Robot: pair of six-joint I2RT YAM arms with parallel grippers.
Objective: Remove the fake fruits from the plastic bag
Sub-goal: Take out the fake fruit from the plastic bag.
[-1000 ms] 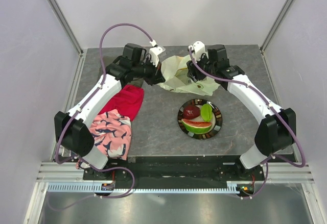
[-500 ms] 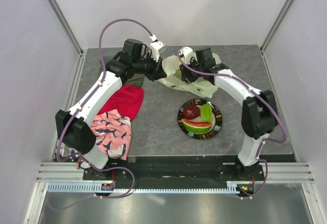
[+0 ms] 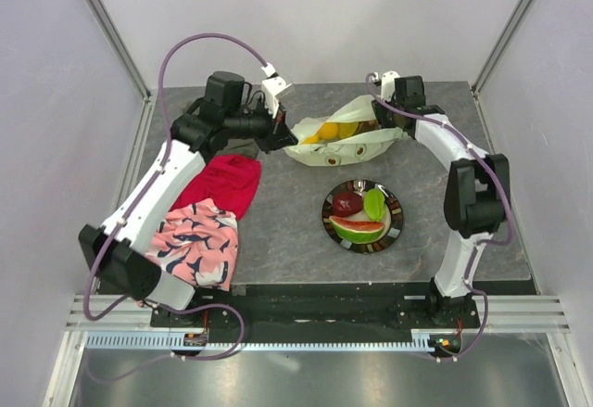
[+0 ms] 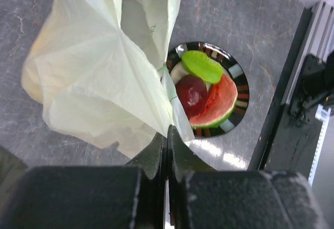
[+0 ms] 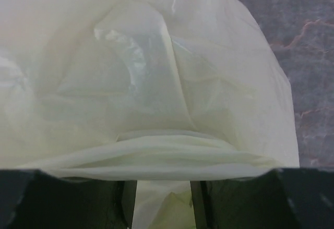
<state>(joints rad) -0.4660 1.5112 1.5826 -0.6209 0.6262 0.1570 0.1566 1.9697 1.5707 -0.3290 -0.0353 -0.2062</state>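
The pale-green plastic bag (image 3: 343,143) hangs stretched between my two grippers at the back of the table, its mouth open upward. Yellow fruits (image 3: 326,133) and a brownish piece (image 3: 368,128) show inside it. My left gripper (image 3: 283,131) is shut on the bag's left edge; the left wrist view shows the jaws (image 4: 167,135) closed on the film (image 4: 104,72). My right gripper (image 3: 389,113) is part open at the bag's right end; in the right wrist view the bag (image 5: 156,83) fills the frame and runs between the fingers (image 5: 197,203). The dark red apple (image 3: 347,204), green piece (image 3: 373,203) and watermelon slice (image 3: 358,229) lie on the plate (image 3: 394,226).
A red cloth (image 3: 223,184) and a pink patterned cloth (image 3: 199,242) lie under the left arm at the left. The dark-rimmed plate sits right of centre and also shows in the left wrist view (image 4: 239,75). Grey walls and frame posts close in the table.
My right gripper has moved right and back, drawing the bag's right end with it. The bag is now pulled taut and open between the grippers, and the yellow fruits show. The left arm shifted slightly left.
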